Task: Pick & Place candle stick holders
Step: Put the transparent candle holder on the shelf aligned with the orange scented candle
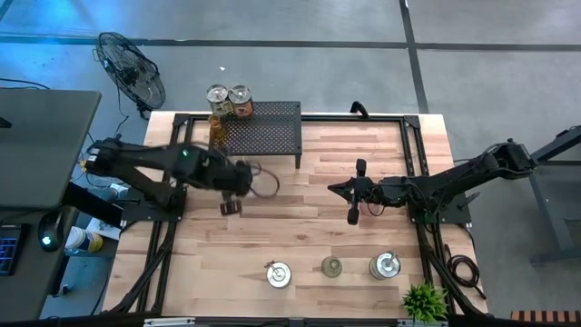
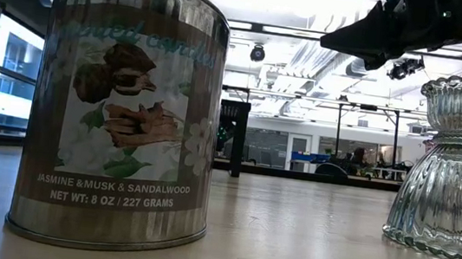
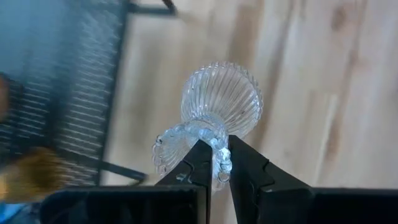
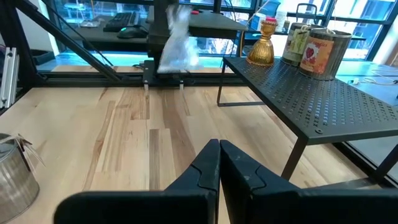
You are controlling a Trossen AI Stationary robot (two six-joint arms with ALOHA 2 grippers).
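High view: camera overhead, facing straight down, far enough to take in the whole wooden surface [image 1: 300,227], both arms and the black perforated rack [image 1: 263,132]. Low view: camera at surface height, facing level across the boards into the room; a printed candle tin [image 2: 120,108] stands very near the lens. Left wrist view: camera behind the left tool [image 3: 214,163], facing down past its fingers, close upon a clear ribbed glass holder [image 3: 214,112]; the rack lies beyond the tool. Right wrist view: camera behind the right tool [image 4: 219,163], facing along the surface. High and both wrist views share the rack.
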